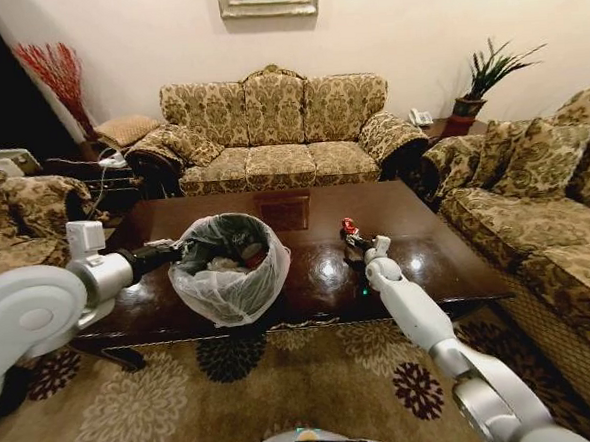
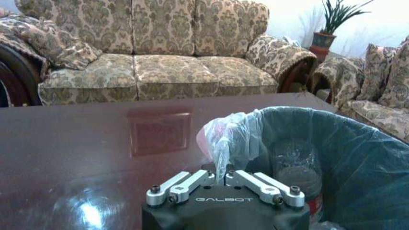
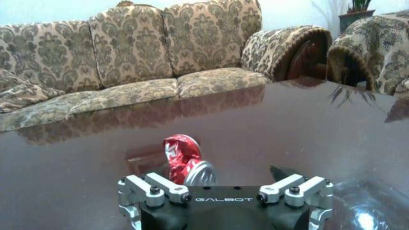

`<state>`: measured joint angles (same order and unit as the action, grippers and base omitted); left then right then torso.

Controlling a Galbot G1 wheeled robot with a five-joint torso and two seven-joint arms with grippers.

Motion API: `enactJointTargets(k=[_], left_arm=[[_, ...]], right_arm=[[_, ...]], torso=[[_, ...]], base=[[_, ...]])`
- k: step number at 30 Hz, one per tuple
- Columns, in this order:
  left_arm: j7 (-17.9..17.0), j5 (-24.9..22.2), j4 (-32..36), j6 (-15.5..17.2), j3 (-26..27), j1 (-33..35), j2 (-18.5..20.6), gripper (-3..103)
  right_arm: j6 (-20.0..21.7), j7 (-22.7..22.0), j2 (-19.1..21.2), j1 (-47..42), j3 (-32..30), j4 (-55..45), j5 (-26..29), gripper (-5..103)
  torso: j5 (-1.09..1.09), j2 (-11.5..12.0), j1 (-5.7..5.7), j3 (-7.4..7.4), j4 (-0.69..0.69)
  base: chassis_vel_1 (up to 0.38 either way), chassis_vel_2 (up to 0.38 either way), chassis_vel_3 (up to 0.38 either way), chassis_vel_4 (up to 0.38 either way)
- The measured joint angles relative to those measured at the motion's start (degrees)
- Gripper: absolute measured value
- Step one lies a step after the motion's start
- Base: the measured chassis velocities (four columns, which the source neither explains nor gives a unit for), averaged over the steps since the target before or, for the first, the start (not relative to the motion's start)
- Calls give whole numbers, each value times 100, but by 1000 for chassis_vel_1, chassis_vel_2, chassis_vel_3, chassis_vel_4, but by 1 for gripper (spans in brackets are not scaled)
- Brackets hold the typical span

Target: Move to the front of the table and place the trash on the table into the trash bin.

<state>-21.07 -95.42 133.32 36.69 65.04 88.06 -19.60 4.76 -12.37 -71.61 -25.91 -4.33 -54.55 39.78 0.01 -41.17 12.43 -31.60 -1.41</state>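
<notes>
Red wrapper (image 3: 181,158): one item, crumpled foil, lying on its side; it rests on the surface near the centre, just beyond the inset panel as the right wrist view shows it.
Surface (image 1: 427,253): one dark glossy reddish-brown coffee table with a square inset panel (image 2: 160,130); it carries the wrapper.
Trash bin (image 1: 228,270): one round dark bin with a translucent whitish liner puffing over the rim, opening facing up, at the near left edge of the surface; whether it stands on the surface or is lifted cannot be told.
Bin contents: a clear bottle (image 2: 295,165) upright against the inner wall, a red item and pale crumpled material below; the exact count inside cannot be told.
Left pincer (image 2: 225,178): at the bin's left rim, fingers drawn together on a pinched fold of the liner (image 2: 233,136).
Right pincer (image 3: 225,191): low over the surface, directly behind the red wrapper, fingers spread wide, holding nothing; the wrapper sits just ahead of the left finger.
Surroundings: three floral sofas (image 1: 274,127) around the surface, one patterned rug (image 1: 285,382) beneath.
</notes>
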Motion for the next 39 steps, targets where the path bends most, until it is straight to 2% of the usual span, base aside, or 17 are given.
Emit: enactJointTargets(k=[3,5,8,11,12,14,15,18,20,22,33,35,37,39], left_arm=[[33,24,-10,-19,-10,-2,7,3],[46,30,-9,-32,-10,-1,-7,3],[49,42,-6,-40,-10,2,-28,3],[49,51,-4,-43,-12,11,-52,3],[49,51,-4,-43,-12,11,-52,3],[49,52,-13,-46,-12,17,-51,3],[49,52,-13,-46,-12,17,-51,3],[50,52,-36,-53,-12,14,-30,3],[52,52,-47,-58,-14,13,-26,3],[56,63,-74,-62,-33,11,-14,3],[92,336,-234,-84,-74,12,46,3],[109,679,-306,-161,-84,47,39,3],[120,806,-323,-188,-77,74,19,3],[130,927,-338,-211,-49,99,-30,3]], right_arm=[[24,121,5,138,4,201,7,103],[84,267,-11,269,26,370,12,95],[193,410,-60,360,66,488,43,90],[283,550,-150,372,95,532,39,74],[283,550,-150,372,95,532,39,74],[336,591,-189,355,104,532,43,63],[336,591,-189,355,104,532,43,63],[341,621,-209,362,109,573,49,46],[340,626,-209,365,109,586,49,46],[339,628,-196,358,109,587,54,40],[367,567,-52,122,76,245,184,39],[408,474,44,-29,11,-74,297,39],[411,435,78,-95,-14,-268,351,39],[401,423,213,-281,-57,-902,516,39]], torso=[[0,0,0,0,0],[-1,0,0,0,1],[0,0,0,0,0],[-1,0,0,0,0],[-1,0,0,0,0],[0,0,0,0,-1],[0,0,0,0,-1],[0,0,0,0,0],[-1,0,0,0,0],[-1,-1,0,0,-1],[-1,-1,0,0,-1],[1,-1,0,0,2],[0,-1,0,0,2],[0,-1,0,0,0]], base=[[0,0,0,0],[0,0,0,0],[0,0,0,0],[0,0,0,0],[0,0,0,0],[0,0,0,0],[0,0,0,0],[0,0,0,0],[0,0,0,0],[0,0,0,0],[0,0,0,0],[0,0,0,0],[0,0,0,0],[0,0,0,0]])
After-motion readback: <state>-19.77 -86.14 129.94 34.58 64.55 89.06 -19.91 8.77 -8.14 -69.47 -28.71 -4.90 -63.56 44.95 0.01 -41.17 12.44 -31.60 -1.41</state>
